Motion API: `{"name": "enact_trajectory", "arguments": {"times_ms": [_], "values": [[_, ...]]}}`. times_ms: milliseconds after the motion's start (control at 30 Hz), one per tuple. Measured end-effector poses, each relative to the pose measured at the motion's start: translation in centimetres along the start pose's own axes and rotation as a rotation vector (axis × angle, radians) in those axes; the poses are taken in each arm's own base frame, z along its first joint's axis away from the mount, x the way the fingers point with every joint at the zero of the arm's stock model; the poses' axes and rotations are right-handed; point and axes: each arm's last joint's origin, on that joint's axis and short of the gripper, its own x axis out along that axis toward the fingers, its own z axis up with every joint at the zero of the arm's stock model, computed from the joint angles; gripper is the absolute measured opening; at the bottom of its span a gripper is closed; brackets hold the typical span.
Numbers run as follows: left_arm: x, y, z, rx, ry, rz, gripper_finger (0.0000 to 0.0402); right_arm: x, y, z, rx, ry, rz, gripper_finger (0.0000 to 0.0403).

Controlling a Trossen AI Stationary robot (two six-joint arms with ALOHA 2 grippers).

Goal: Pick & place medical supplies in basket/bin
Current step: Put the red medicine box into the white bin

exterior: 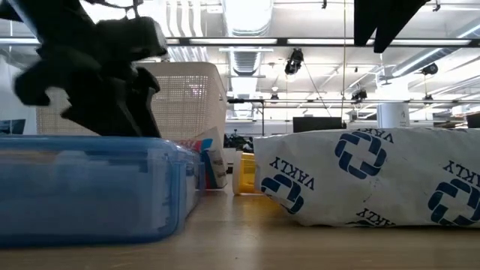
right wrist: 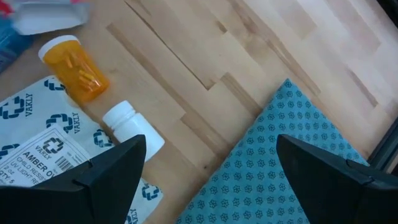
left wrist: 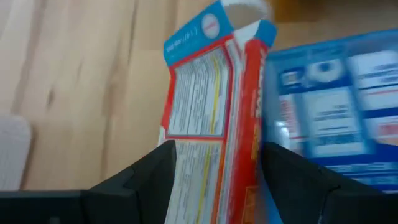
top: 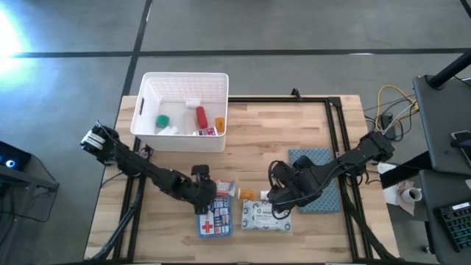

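A red, blue and white carton (left wrist: pixel 211 93) lies beside the blue-white first-aid pouch (top: pixel 213 222) near the table's front. My left gripper (left wrist: pixel 217 186) is shut on this carton (top: pixel 225 189). The white wipes pack (top: pixel 266 216) lies flat to the right, with an orange pill bottle (right wrist: pixel 74 68) and a white bottle (right wrist: pixel 130 127) lying at its far edge. My right gripper (right wrist: pixel 208 180) hovers open above the wipes pack's right end and touches nothing. The white bin (top: pixel 184 74) stands at the far left and holds a green piece, a red tube and small bits. My left gripper pinches the carton between its two fingers (left wrist: pixel 143 180), at the end nearest the wrist (left wrist: pixel 186 168). The fingers come from the table's left, slanting down, one on each narrow side. The carton is tilted, with its broad face up. I cannot tell whether it is off the table.
A blue-grey patterned cloth pad (right wrist: pixel 280 162) lies right of the wipes pack, under my right arm (top: pixel 346 165). Bare wood stretches between the bin and the supplies. A black frame runs along the table's far and right edges (top: pixel 335 125).
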Motion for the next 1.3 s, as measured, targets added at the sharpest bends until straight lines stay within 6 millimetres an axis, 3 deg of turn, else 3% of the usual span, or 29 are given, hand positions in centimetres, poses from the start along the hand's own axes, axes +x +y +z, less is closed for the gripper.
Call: {"name": "enact_trajectory", "arguments": {"times_ms": [233, 433, 600, 833, 933, 1133, 1300], "values": [[1.2, 2.0, 0.0, 0.033, 0.047, 0.001, 0.0188, 0.0, 0.0, 0.0, 0.001, 0.0, 0.001, 0.0352], [2.4, 3.5, -1.8, 0.017, 0.086, 0.048, 0.0161, 0.0, 0.0, 0.0, 0.001, -0.002, 0.0, 0.0352], [2.7, 3.9, -3.2, 0.028, 0.092, 0.121, 0.016, 0.1, 0.0, 0.0, 0.0, -0.002, -0.004, 0.0352], [2.8, 4.0, -3.1, 0.05, 0.078, 0.151, 0.0148, 0.3, 0.0, -0.1, 0.008, -0.001, -0.01, 0.0352], [2.8, 4.0, -2.9, 0.074, 0.071, 0.156, 0.0117, 0.3, 0.0, -0.1, 0.016, -0.002, -0.011, 0.0352], [2.7, 4.0, -2.6, 0.092, 0.065, 0.159, 0.0017, 0.3, 0.0, -0.1, 0.042, -0.004, -0.011, 0.0352], [2.5, 3.9, -1.9, 0.086, 0.055, 0.155, 0.0006, 0.3, 0.0, -0.1, 0.05, -0.004, -0.009, 0.0352]]}}
